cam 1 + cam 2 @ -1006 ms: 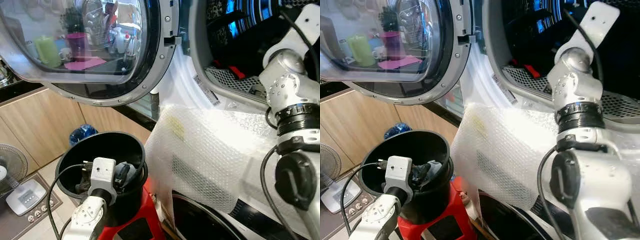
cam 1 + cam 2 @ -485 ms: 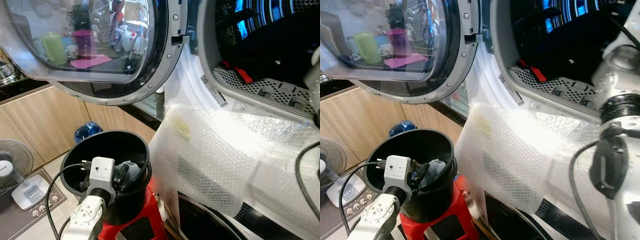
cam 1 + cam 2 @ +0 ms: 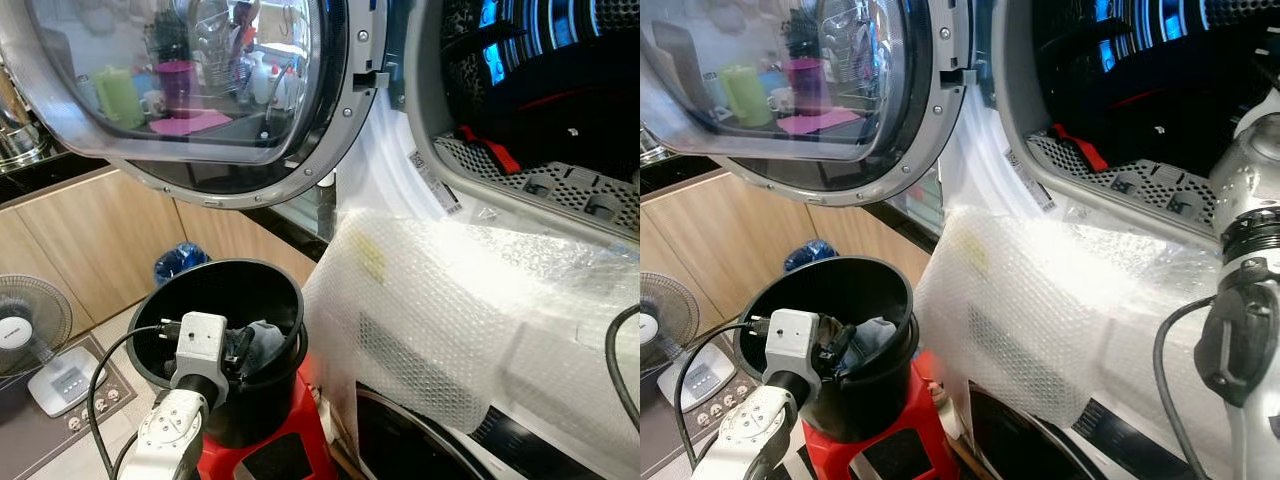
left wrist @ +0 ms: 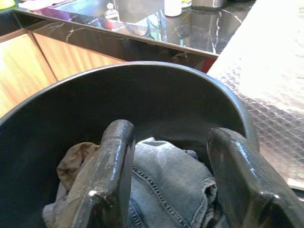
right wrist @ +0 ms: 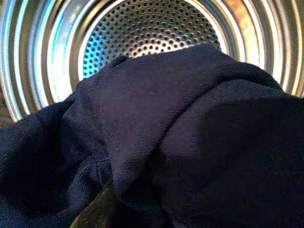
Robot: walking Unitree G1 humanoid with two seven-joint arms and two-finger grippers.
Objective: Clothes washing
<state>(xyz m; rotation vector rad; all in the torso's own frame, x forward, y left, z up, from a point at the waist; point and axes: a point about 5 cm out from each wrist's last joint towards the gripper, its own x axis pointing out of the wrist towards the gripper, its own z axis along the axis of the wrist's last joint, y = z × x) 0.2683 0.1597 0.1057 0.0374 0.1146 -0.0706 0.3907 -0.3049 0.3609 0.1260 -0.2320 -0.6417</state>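
A black bucket (image 3: 285,300) stands on a red stool (image 3: 300,445) in front of the washing machine. Inside it lies a blue denim garment (image 4: 166,185) on a brownish cloth (image 4: 71,159). My left gripper (image 4: 171,190) hangs open inside the bucket, one finger on each side of the denim. The machine's round door (image 3: 200,90) is swung wide to the left. A dark navy garment (image 5: 190,133) lies in the steel drum (image 5: 156,28), close in front of my right wrist camera. It has a red strip (image 3: 490,152). My right arm (image 3: 1250,300) rises at the right, beside the drum's mouth.
Bubble wrap (image 3: 460,310) covers the machine's front below the opening. A small fan (image 3: 30,320) with a white base (image 3: 62,375) and a patterned mat (image 3: 75,425) are on the floor at the left. Something blue (image 3: 178,266) lies by the wooden cabinets (image 3: 90,240).
The whole picture has shifted a little with the camera. My right arm has drawn away to the right edge. The left gripper stays in the bucket over the denim.
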